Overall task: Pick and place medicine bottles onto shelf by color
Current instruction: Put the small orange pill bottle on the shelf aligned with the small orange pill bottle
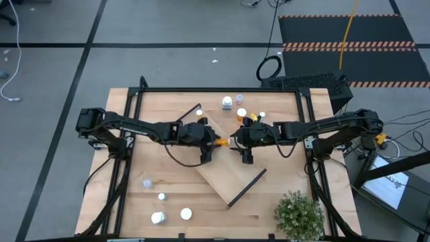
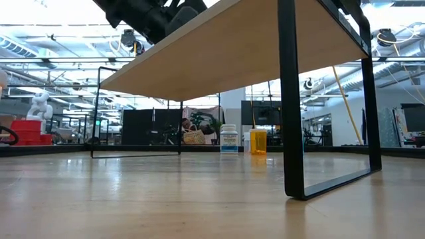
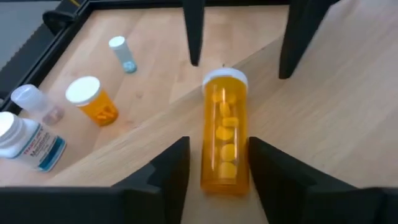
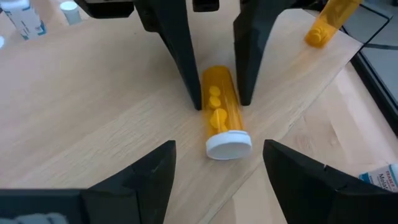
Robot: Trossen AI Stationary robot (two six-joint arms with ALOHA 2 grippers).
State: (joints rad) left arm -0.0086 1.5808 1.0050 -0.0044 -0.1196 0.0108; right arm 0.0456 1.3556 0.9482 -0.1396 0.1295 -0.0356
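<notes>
An orange medicine bottle (image 3: 225, 134) with a white cap (image 4: 229, 144) is held above the light-wood shelf (image 1: 232, 176), which sits slantwise mid-table. My left gripper (image 1: 216, 141) is shut on the bottle's body from the table's left. My right gripper (image 4: 219, 157) faces it from the right, open, with its fingertips either side of the cap and touching nothing. A second orange bottle (image 4: 329, 22) stands at the shelf's edge. My left gripper pinches the bottle's two long sides (image 4: 204, 102) between its two fingers, on the half away from the cap. The fingers (image 4: 186, 68) slant down from the table's left and lie along the bottle. The bottle is held above the shelf board, cap toward the right gripper.
Several bottles stand past the shelf's far end: a white-labelled one (image 1: 227, 102) and orange ones (image 1: 242, 114). More (image 1: 161, 196) are scattered at the table's near left. A potted plant (image 1: 299, 215) stands at the near right. In the low view the shelf's dark end wall (image 2: 292, 99) rises close by.
</notes>
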